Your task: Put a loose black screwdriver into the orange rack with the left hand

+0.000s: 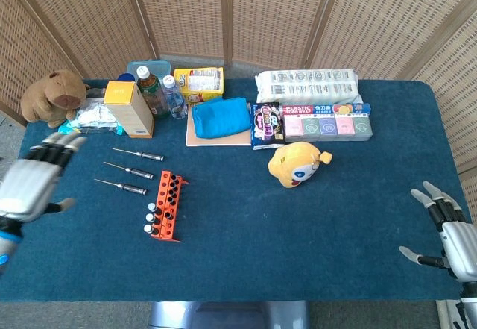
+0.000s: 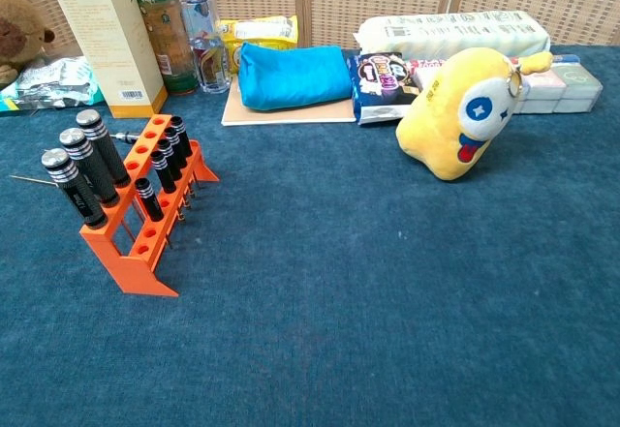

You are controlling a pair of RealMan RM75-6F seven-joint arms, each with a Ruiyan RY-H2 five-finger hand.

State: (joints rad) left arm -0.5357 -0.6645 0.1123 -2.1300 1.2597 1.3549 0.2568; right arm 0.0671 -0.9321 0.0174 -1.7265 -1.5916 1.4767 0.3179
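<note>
The left hand (image 1: 28,183) hovers empty, fingers (image 1: 58,144) spread wide. Three black screwdrivers (image 1: 121,187) lie loose beside the orange rack (image 1: 167,206). The right hand (image 1: 445,228) is also splayed, holding nothing.

Rack (image 1: 165,205) stands on the table (image 1: 298,224) left of centre, screwdrivers upright in it. Three loose screwdrivers (image 1: 129,169) lie just left of it. Plush toy (image 1: 297,163) sits to the right. Carton (image 1: 129,109), bottles (image 1: 162,93) and packets line the far edge.
</note>
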